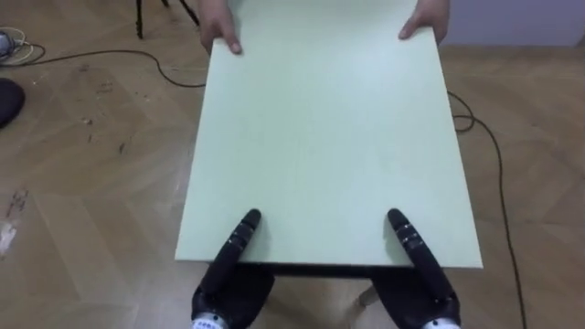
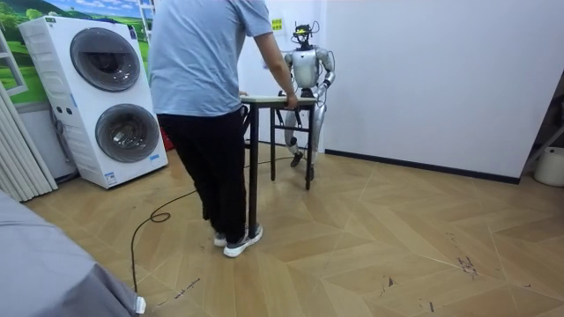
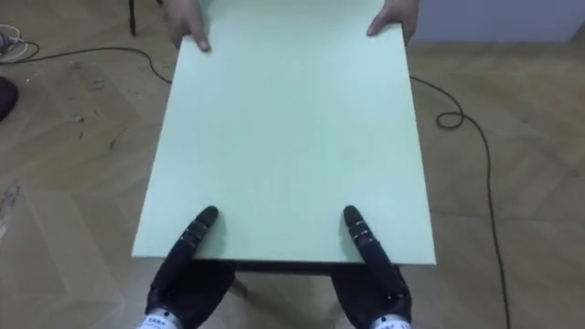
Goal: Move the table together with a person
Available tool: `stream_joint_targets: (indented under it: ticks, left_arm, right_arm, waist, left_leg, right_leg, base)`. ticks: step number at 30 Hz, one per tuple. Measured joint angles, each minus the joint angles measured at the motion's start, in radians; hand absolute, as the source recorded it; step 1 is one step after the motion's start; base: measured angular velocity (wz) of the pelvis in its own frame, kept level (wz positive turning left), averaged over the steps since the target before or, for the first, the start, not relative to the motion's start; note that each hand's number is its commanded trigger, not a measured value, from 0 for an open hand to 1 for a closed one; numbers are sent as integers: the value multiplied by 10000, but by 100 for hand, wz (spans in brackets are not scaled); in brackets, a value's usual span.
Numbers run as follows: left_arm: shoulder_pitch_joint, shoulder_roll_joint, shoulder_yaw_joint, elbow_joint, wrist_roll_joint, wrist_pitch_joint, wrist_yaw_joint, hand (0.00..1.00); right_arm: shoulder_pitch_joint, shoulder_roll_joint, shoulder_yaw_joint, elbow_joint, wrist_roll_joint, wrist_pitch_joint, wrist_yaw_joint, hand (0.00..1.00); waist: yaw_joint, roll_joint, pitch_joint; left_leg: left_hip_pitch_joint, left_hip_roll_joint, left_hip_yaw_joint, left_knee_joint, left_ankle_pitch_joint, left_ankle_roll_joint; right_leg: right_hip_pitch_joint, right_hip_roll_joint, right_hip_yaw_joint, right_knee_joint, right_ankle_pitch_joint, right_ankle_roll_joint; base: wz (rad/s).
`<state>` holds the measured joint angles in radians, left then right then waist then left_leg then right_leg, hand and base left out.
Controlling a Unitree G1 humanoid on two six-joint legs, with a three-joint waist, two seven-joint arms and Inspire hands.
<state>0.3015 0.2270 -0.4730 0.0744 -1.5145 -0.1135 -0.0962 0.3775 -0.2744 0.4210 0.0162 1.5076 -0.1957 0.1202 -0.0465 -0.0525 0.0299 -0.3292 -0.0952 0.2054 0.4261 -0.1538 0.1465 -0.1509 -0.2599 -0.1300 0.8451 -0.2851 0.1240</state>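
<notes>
Both left hand (image 1: 238, 243) and right hand (image 1: 410, 243) rest on the table (image 1: 320, 137) edge.

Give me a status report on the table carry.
Left hand and right hand on table, near edge. Person grips far edge. Washing machines stand near person.

The robot's torso and upper arms are silver-grey, with darker joints, and its head is small and dark. The left robot hand (image 1: 233, 254) and the right robot hand (image 1: 417, 256) are glossy black, built of short ribbed segments. Each widens into a bulky black wrist with a small white tag at the back. The person (image 2: 207, 97) wears a light blue short-sleeved T-shirt, black trousers and light grey trainers with white soles.
</notes>
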Motion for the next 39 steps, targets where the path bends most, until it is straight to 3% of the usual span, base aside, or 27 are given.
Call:
stream_joint_targets:
  ticks: [3, 4, 6, 7, 8, 9, 12, 14, 15, 17, 18, 19, 20, 21, 22, 24, 26, 28, 30, 31, 32, 33, 35, 36, 37, 38, 39]
  left_arm:
    - [-251, 69, -10, -4, 23, 3, 9, 100]
    - [-295, 81, 2, -4, 24, 4, 21, 100]
    - [-473, 114, 79, 7, 43, 64, 88, 100]
    - [-504, 126, 125, 22, 34, 71, 90, 100]
    - [-532, 188, 237, 47, 28, 171, 92, 100]
    - [-509, 220, 311, 70, 28, 196, 105, 100]
    - [-393, 348, 319, 91, 15, 194, 175, 100]
    - [-215, 375, 276, 134, 12, 193, 188, 100]
    - [-169, 335, 276, 134, 12, 191, 188, 100]
    - [-157, 446, 275, 133, -96, 177, 188, 100]
    - [-114, 406, 268, 152, -110, 141, 188, 100]
    - [-72, 381, 258, 171, -153, 111, 188, 100]
    - [57, 392, 217, 171, -283, 39, 180, 100]
    - [146, 346, 208, 170, -363, 14, 154, 100]
    - [349, 331, 209, 169, -458, -45, 43, 100]
    - [496, 279, 210, 162, -475, -95, -21, 100]
    - [548, 246, 214, 130, -491, -95, -21, 100]
    - [601, 282, 218, 14, -558, -66, -14, 100]
    - [586, 295, 251, 13, -553, -9, 61, 100]
    - [586, 303, 251, -2, -552, 3, 153, 100]
    - [560, 279, 250, -38, -540, 17, 196, 100]
    - [658, 123, 249, -52, -530, 23, 194, 100]
    - [713, 106, 242, -93, -532, 41, 178, 100]
    - [705, 116, 245, -102, -532, 39, 174, 100]
    - [696, 179, 246, -183, -518, 34, 160, 100]
    - [684, 181, 261, -245, -480, 28, 154, 100]
    - [661, 178, 322, -251, -426, 37, 153, 100]
  right_arm:
    - [-93, 62, -99, 7, 5, 7, 14, 100]
    - [-144, 53, -102, 36, 7, 7, 14, 100]
    - [-390, 228, -70, 221, 13, 28, 14, 100]
    - [-478, 290, -74, 310, 32, 75, 14, 100]
    - [-617, 424, -99, 505, 21, 180, 31, 100]
    - [-741, 511, -76, 709, 46, 264, 59, 100]
    - [-754, 641, -48, 975, 191, 431, 92, 100]
    - [-625, 607, -11, 1035, 190, 441, 95, 100]
    - [-597, 595, -11, 1032, 189, 441, 95, 100]
    - [-593, 505, 35, 1027, 196, 450, 94, 100]
    - [-602, 475, 34, 1032, 230, 474, 87, 100]
    - [-603, 411, 80, 1038, 235, 492, 84, 100]
    - [-644, 361, 192, 1034, 227, 515, 78, 100]
    - [-669, 321, 218, 1035, 192, 546, 49, 100]
    - [-674, 268, 282, 1035, 122, 566, 32, 100]
    - [-670, 169, 361, 1032, 90, 557, 34, 100]
    - [-682, 158, 340, 1018, 7, 550, 38, 100]
    - [-684, 83, 353, 952, 10, 550, 42, 100]
    - [-664, 4, 389, 913, -3, 543, 41, 100]
    - [-628, -1, 452, 908, -42, 460, 40, 100]
    - [-617, 17, 493, 860, 5, 329, 40, 100]
    - [-614, -118, 494, 813, 79, 335, 39, 100]
    - [-623, -188, 477, 787, 66, 328, 45, 100]
    - [-622, -188, 483, 770, 66, 316, 58, 100]
    - [-620, -195, 525, 728, 70, 235, 131, 100]
    - [-620, -225, 579, 643, 88, 125, 136, 100]
    - [-629, -203, 588, 627, 96, 115, 133, 100]
  waist:
    - [71, -258, -48]
    - [97, -261, -49]
    - [231, -303, -62]
    - [225, -327, -55]
    - [245, -333, -55]
    - [267, -294, -53]
    - [547, -273, -79]
    - [822, -164, -104]
    - [839, -121, -110]
    - [889, 75, -133]
    - [1043, 111, -111]
    - [1119, 104, -105]
    - [1363, 161, -94]
    - [1425, 203, -88]
    - [1422, 325, -88]
    - [1239, 536, -77]
    - [1068, 701, -110]
    - [1022, 872, -99]
    - [979, 915, -76]
    - [977, 814, -133]
    - [909, 743, -148]
    - [1062, 885, -127]
    - [989, 1175, -114]
    - [885, 1211, -108]
    - [737, 1241, -101]
    - [672, 1312, -65]
    - [728, 1283, -38]
  left_leg:
    - [-563, 52, 219, 183, 183, 83]
    - [-695, 123, 283, 244, 215, 89]
    - [-1129, 456, 534, 407, 367, 67]
    - [-1175, 564, 662, 394, 435, 64]
    - [-1251, 848, 933, 371, 581, 37]
    - [-1308, 1188, 1097, 342, 749, -13]
    - [-1212, 1728, 1110, 40, 1141, -312]
    - [-890, 1978, 1085, -865, 2023, -696]
    - [-794, 2031, 1068, -1207, 2313, -888]
    - [-466, 2104, 495, -2626, 3476, -2403]
    - [-464, 2135, 207, -2134, 3264, -2113]
    - [-470, 2150, 133, -1582, 2953, -1808]
    - [-473, 2255, 54, -358, 2028, -1695]
    - [-482, 2269, -60, 269, 1602, -1751]
    - [-481, 2233, -301, 1439, 886, -1820]
    - [-488, 2234, -552, 3085, 56, -1827]
    - [-218, 2370, -585, 4098, -514, -1653]
    - [254, 2440, -735, 4293, -939, -1718]
    - [448, 2286, -831, 3531, -1019, -1807]
    - [566, 1940, -1213, 2964, -985, -1989]
    - [575, 1741, -1298, 2985, -986, -2225]
    - [729, 2077, -1060, 4292, -999, -2200]
    - [1258, 2366, -1129, 5398, -976, -2207]
    - [1441, 2434, -1160, 5389, -932, -2218]
    - [1910, 2455, -1261, 5181, -650, -2261]
    - [2375, 2454, -1266, 4721, -132, -2315]
    - [2715, 2439, -1256, 4136, -591, -2384]
  right_leg:
    - [503, 157, 24, -1691, -1072, -79]
    - [578, 200, -29, -1999, -1196, -103]
    - [665, 391, -344, -2806, -1536, -215]
    - [669, 455, -385, -2942, -1570, -220]
    - [673, 617, -510, -3202, -1586, -235]
    - [606, 877, -631, -3328, -1490, -382]
    - [451, 1459, -624, -3635, -1108, -796]
    - [467, 2010, -587, -4144, -631, -1215]
    - [467, 2142, -598, -4291, -486, -1325]
    - [345, 2494, -778, -4845, 87, -1771]
    - [195, 2443, -1001, -4800, 220, -1960]
    - [182, 2361, -1161, -4789, 261, -2001]
    - [188, 2159, -1597, -4804, 366, -2023]
    - [202, 2074, -1860, -4829, 416, -2003]
    - [291, 1970, -2378, -4901, 519, -2001]
    - [343, 1908, -3289, -4938, 515, -2001]
    - [353, 1843, -4041, -5013, 518, -2013]
    - [326, 1857, -4562, -4972, 499, -2039]
    - [234, 2025, -4272, -4819, 491, -2104]
    - [-12, 2267, -3243, -4974, 536, -2204]
    - [-261, 2261, -2996, -5064, 595, -2333]
    - [-242, 2333, -3131, -4997, 598, -2473]
    - [-142, 2595, -3453, -4990, 684, -2719]
    - [-172, 2640, -3600, -4959, 680, -2745]
    - [-351, 2696, -3807, -4812, 629, -2816]
    - [-465, 2833, -3920, -4754, 621, -2863]
    - [-593, 2870, -3969, -4637, 637, -2916]
  base:
    - [-9]
    - [-18]
    - [-20]
    - [-14]
    - [-14]
    - [-13]
    - [-25]
    - [-23]
    - [0]
    - [1]
    - [-23]
    - [-64]
    - [-64]
    - [-66]
    - [-27]
    - [11]
    - [20]
    - [32]
    - [39]
    - [42]
    - [14]
    - [-5]
    - [15]
    - [64]
    - [50]
    - [34]
    - [7]
